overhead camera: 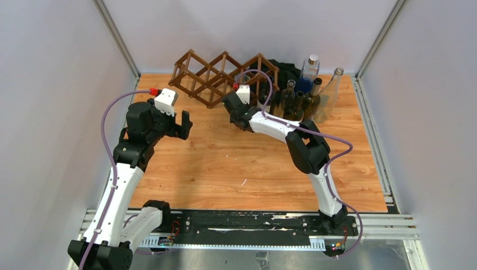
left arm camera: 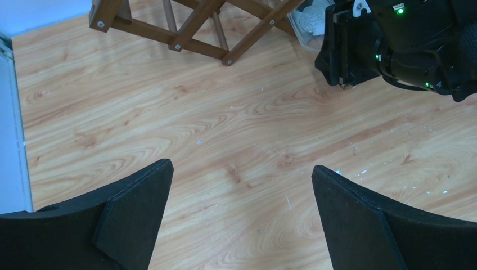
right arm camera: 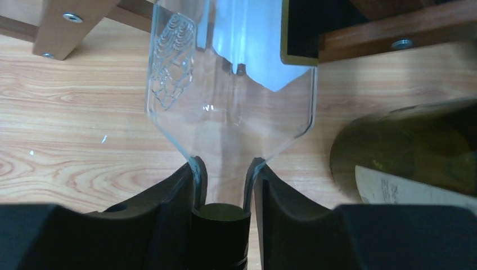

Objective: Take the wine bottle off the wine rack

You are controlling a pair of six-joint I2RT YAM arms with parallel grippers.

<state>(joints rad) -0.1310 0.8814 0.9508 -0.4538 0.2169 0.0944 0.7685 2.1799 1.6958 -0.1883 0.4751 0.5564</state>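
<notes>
Right gripper [right arm camera: 224,175] is farther from the lens. Its black padded fingers [right arm camera: 180,191] are pinched in on the neck of the clear glass wine bottle [right arm camera: 236,101], just past the dark cap [right arm camera: 221,216]. The bottle body runs on between slats of the dark brown wooden lattice wine rack [overhead camera: 219,76], at its right end, w/ an olive-green glass bottle [right arm camera: 405,146] just beside it. Get the grip firm and centred, then pull straight back along the bottle's axis. Don't twist, so the shoulder doesn't snag the slats or bump the neighbour. Left gripper [left arm camera: 239,169] hangs fully spread over the light wooden tabletop [left arm camera: 225,124], holding nothing. Keep it out of the way.
</notes>
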